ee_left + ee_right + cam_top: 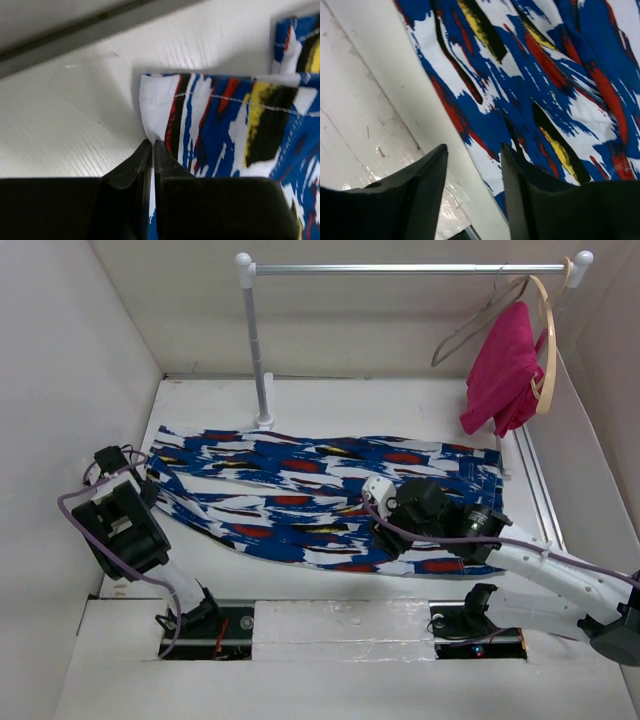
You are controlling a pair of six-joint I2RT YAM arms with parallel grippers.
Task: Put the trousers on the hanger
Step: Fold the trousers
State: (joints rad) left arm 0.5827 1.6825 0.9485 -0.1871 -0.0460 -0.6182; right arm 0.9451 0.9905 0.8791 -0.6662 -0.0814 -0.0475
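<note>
The trousers [320, 500], in a blue, white, red and black print, lie flat across the table, running left to right. My left gripper [152, 480] is at their left end. In the left wrist view it [151, 143] is shut on the white hem corner of the trousers [225, 115], with fabric showing between the fingers. My right gripper [388, 540] is open over the trousers' near edge. In the right wrist view it [472, 150] has one finger above the cloth [535, 75] and one above bare table. The thin grey wire hanger [470, 328] hangs on the rail at back right.
A clothes rail [400, 269] on a white post [255, 350] stands at the back. A magenta garment [500, 365] hangs on a wooden hanger [546, 340] beside the wire one. White walls close in left, back and right. A metal track [535, 490] runs along the right.
</note>
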